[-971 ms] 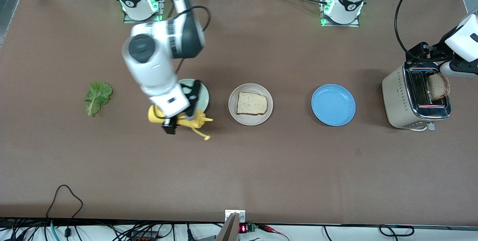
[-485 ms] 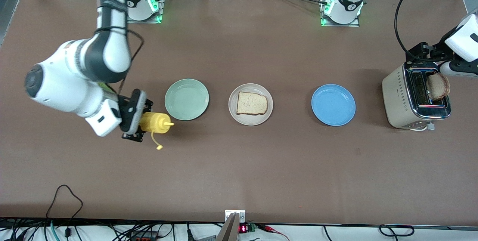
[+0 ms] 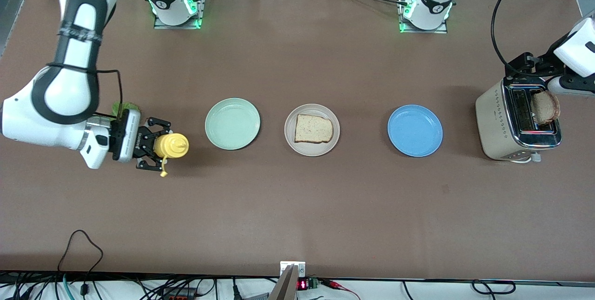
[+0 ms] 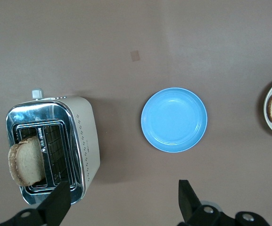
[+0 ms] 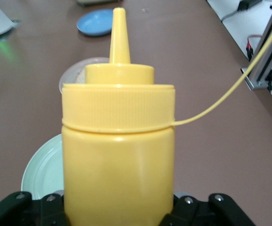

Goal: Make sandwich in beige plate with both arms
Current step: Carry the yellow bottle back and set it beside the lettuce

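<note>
Beside mint plate [image 3: 232,123], R gripper [image 3: 153,145] w/ bottle [image 3: 171,146]

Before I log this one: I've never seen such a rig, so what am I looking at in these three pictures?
Two white robot arms work at a brown table. One picture looks down from across the table; the others come from wrist cameras. The right end effector holds a yellow squeeze bottle beside the mint-green plate. The beige plate carries one bread slice. Then come a blue plate and a toaster with a second slice, under the open left end effector. Lettuce peeks out by the right arm.
</note>
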`<control>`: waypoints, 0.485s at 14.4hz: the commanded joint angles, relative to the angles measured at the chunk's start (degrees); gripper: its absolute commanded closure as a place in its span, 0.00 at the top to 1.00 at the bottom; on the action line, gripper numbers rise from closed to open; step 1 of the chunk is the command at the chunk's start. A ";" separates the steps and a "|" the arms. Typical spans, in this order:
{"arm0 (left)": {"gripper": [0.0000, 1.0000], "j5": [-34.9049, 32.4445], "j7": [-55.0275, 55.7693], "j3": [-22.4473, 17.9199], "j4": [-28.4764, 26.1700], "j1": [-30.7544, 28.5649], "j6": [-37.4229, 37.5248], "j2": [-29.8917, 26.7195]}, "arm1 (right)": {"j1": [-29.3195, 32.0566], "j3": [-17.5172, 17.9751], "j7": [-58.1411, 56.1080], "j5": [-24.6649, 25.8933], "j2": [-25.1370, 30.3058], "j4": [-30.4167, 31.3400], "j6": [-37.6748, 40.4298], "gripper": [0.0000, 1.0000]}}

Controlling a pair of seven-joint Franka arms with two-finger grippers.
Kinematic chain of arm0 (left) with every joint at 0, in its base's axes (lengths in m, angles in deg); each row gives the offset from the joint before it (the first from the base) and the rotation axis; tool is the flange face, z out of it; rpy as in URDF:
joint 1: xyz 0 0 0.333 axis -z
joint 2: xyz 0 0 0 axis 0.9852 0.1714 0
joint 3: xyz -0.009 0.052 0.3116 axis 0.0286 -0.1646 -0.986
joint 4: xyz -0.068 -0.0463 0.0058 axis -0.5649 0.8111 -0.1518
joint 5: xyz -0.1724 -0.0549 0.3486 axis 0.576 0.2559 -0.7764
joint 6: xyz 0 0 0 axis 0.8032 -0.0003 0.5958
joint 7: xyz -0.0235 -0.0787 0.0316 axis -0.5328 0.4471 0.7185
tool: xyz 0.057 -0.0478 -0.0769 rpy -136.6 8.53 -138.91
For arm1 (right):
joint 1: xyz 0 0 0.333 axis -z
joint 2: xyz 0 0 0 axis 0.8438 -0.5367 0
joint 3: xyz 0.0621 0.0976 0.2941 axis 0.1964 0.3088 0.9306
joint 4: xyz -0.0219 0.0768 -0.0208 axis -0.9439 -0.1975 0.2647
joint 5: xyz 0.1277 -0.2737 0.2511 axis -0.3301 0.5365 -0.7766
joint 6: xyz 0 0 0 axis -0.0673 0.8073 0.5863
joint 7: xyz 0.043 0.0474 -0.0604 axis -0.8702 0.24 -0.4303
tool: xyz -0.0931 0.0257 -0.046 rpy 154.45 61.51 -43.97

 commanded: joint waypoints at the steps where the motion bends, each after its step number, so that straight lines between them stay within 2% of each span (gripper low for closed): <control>1: 1.00 0.51 0.25 0.42 -0.83 -0.52 0.01 -1.06 | 2.74 0.93 -10.25 -5.93 1.85 6.44 5.15 0.43; 3: 1.00 0.51 0.25 0.42 -0.83 -0.52 0.01 -1.06 | 4.05 1.02 -18.16 -9.89 1.58 11.54 9.01 0.43; 7: 1.00 0.51 0.25 0.42 -0.83 -0.52 0.01 -1.06 | 7.40 2.15 -31.35 -11.40 0.88 18.23 14.30 0.43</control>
